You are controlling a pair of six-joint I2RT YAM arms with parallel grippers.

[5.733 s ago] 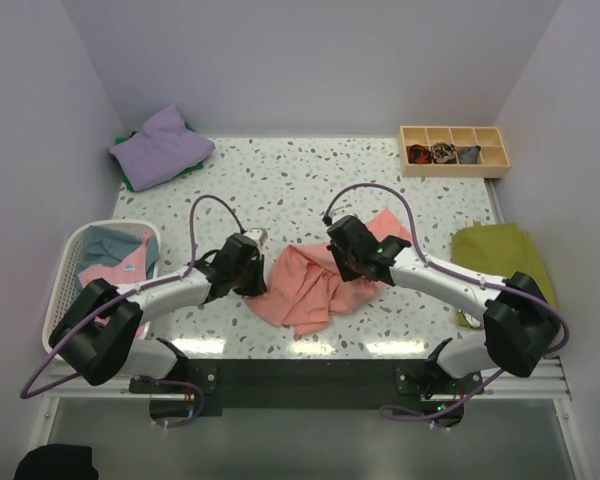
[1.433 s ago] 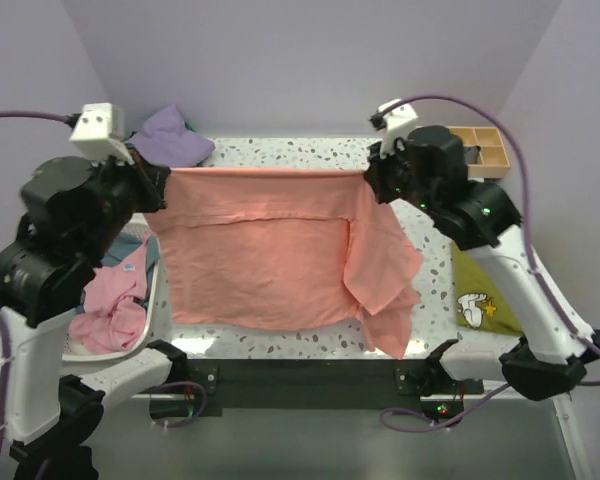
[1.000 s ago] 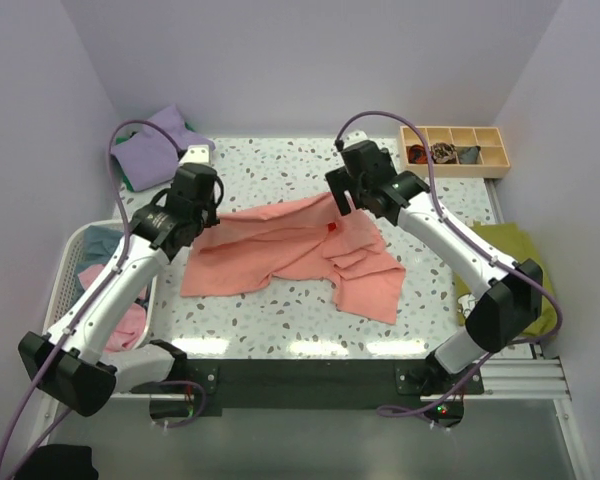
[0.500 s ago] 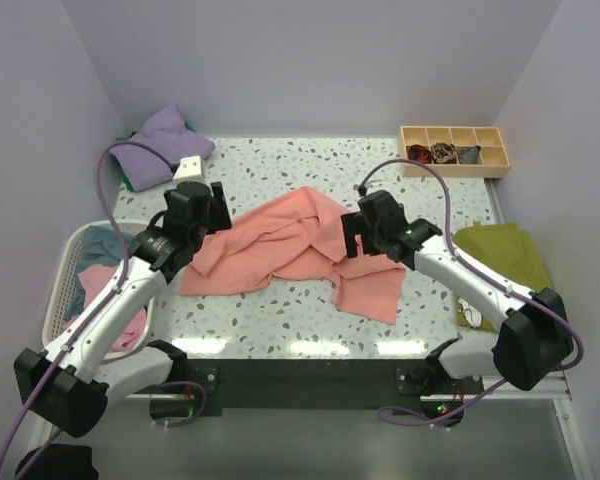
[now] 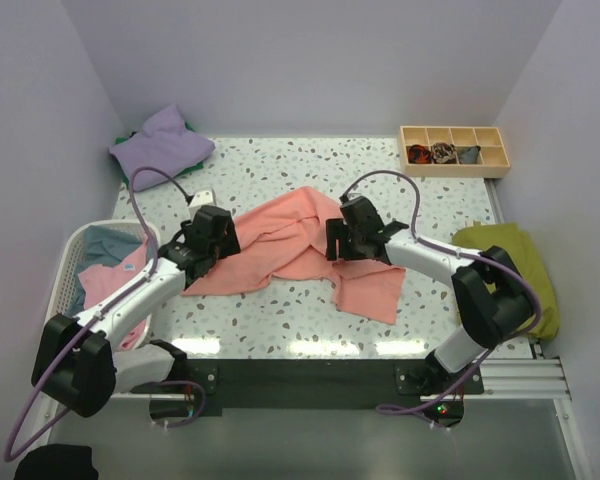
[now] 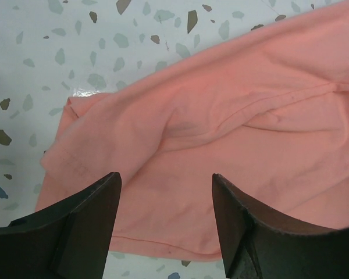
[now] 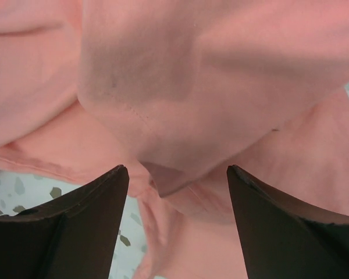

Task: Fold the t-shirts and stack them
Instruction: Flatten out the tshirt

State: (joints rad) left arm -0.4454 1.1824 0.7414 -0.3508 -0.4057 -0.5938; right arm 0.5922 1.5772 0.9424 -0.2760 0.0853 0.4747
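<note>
Roughly at the middle of the speckled table (image 5: 280,160) lies the salmon-pink t-shirt (image 5: 290,235), rumpled and only partly spread. Its long axis runs left to right across the table. Near the centre the cloth bunches into a peak that points toward the back wall, and a loose flap reaches toward the near right edge. Which end is the collar cannot be told.

The left gripper (image 5: 212,237) hangs over the shirt's left end. In the left wrist view its fingers (image 6: 81,221) stand wide apart above a stitched seam, with nothing pinched between them. The right gripper (image 5: 346,240) is low over the right half of the shirt. In the right wrist view its jaws are also parted, and a thick fold of cloth bulges up between them, but neither finger presses it.

A lavender t-shirt (image 5: 162,145) is heaped at the back left corner. A white basket (image 5: 62,268) to the left of the table holds a light blue shirt (image 5: 108,245) and a pink shirt (image 5: 105,285). An olive-green shirt (image 5: 510,262) lies at the right edge, and a wooden tray (image 5: 452,165) sits at the back right.
</note>
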